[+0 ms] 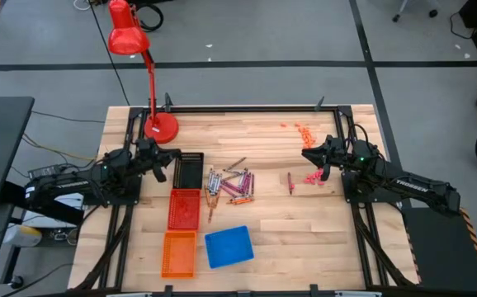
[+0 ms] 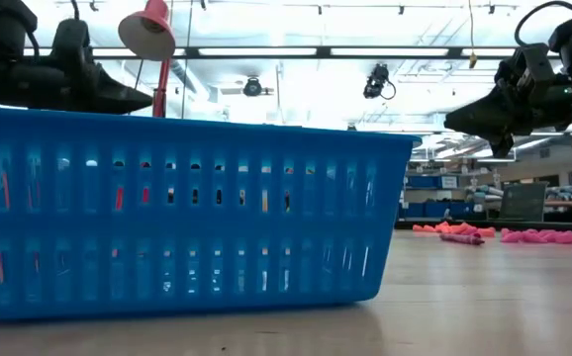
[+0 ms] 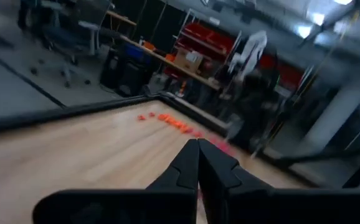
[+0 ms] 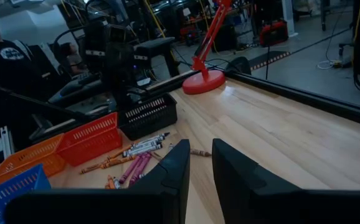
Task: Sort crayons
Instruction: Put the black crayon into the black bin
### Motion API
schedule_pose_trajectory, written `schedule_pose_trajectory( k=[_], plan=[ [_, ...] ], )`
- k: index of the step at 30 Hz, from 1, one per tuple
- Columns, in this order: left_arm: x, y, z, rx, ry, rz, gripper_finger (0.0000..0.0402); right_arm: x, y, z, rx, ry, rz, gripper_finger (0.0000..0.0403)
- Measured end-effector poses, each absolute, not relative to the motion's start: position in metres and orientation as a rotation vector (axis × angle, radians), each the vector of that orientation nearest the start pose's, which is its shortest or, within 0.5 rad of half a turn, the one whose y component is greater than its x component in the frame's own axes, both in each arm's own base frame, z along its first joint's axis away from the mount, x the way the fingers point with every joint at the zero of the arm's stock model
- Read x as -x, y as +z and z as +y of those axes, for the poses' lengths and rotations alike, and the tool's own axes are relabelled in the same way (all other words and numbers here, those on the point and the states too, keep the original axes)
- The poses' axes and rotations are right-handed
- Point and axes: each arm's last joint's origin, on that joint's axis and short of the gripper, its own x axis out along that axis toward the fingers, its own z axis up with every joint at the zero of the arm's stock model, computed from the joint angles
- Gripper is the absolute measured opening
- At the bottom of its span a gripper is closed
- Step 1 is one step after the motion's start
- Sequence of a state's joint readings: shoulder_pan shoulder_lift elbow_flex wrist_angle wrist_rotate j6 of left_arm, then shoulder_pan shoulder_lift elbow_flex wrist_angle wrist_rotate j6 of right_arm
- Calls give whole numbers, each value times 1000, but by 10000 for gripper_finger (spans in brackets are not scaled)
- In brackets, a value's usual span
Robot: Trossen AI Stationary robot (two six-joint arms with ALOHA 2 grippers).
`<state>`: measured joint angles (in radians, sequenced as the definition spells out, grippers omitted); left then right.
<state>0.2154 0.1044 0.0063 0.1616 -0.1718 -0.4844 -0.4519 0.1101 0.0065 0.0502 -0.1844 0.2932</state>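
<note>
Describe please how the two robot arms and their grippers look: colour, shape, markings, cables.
Both arms are black and built of jointed segments. The right arm carries white lettering along its forearm and a small green light near the wrist. The left arm shows pale patches on its rear part. The left gripper has dark, wedge-shaped fingers tapering to a point; the right gripper has two dark, flat, angular fingers. Loose black cables are visible on both arms.

The table (image 1: 280, 223) is pale wood in glued strips, smooth with a dull sheen. The blue basket (image 2: 177, 213) is slotted plastic, slightly glossy; the red basket (image 1: 184, 208), orange basket (image 1: 179, 253) and black basket (image 1: 190, 169) look like the same moulded plastic. The desk lamp (image 1: 129, 37) has a glossy red shade. The crayons (image 4: 139, 149) wear matt paper wrappers.
</note>
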Motion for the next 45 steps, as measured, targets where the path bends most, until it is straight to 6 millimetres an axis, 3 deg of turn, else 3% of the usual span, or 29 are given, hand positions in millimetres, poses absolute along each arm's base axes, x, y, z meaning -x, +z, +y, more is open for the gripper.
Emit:
schedule_pose_trajectory(
  k=[9,20,27,33,41,45],
  plan=[
    [-100,174,27,659,347,-203,9,-95,162,-40,-308,-274,12,73],
    [-98,188,26,1086,220,-416,9,-95,173,-41,-280,-264,-103,73],
    [-91,208,25,1064,98,-605,9,-89,200,-41,-423,-259,-429,73],
    [-91,216,26,972,152,-606,26,-83,212,-43,-541,-330,-626,73],
    [-101,237,28,897,216,-549,117,-92,224,-40,-576,-206,-510,73],
    [-109,244,29,893,226,-414,140,-108,228,-42,-561,-211,-325,73]
  ],
)
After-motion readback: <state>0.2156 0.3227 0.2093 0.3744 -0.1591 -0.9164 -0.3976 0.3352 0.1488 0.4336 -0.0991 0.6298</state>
